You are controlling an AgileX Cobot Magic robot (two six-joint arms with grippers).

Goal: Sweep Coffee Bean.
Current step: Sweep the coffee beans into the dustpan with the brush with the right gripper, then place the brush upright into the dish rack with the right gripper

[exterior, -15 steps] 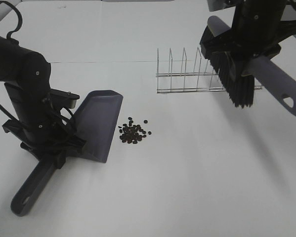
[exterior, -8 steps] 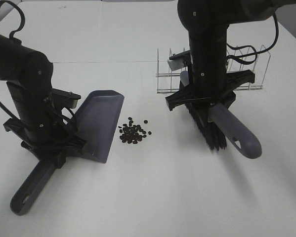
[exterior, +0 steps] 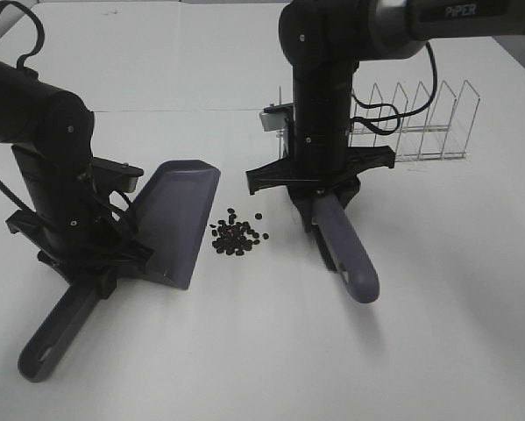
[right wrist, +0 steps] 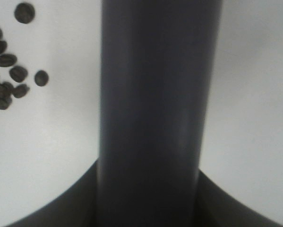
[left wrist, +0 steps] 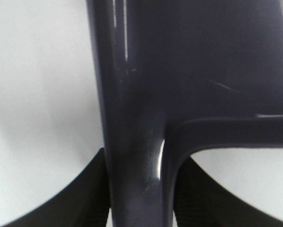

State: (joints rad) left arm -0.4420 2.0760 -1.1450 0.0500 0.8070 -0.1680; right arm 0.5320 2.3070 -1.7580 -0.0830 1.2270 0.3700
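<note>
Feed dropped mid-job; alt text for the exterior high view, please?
A small pile of coffee beans lies on the white table between a grey dustpan, gripped by the left gripper, and a brush gripped by the right gripper. A wire rack stands behind.

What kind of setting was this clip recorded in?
Probably a robotics test bench, not a home: a plain white table, a small staged pile of coffee beans between a dustpan and a brush, and a wire rack behind.

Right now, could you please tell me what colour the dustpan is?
Dull greyish purple, all one colour; the dustpan shows best in the exterior high view.
</note>
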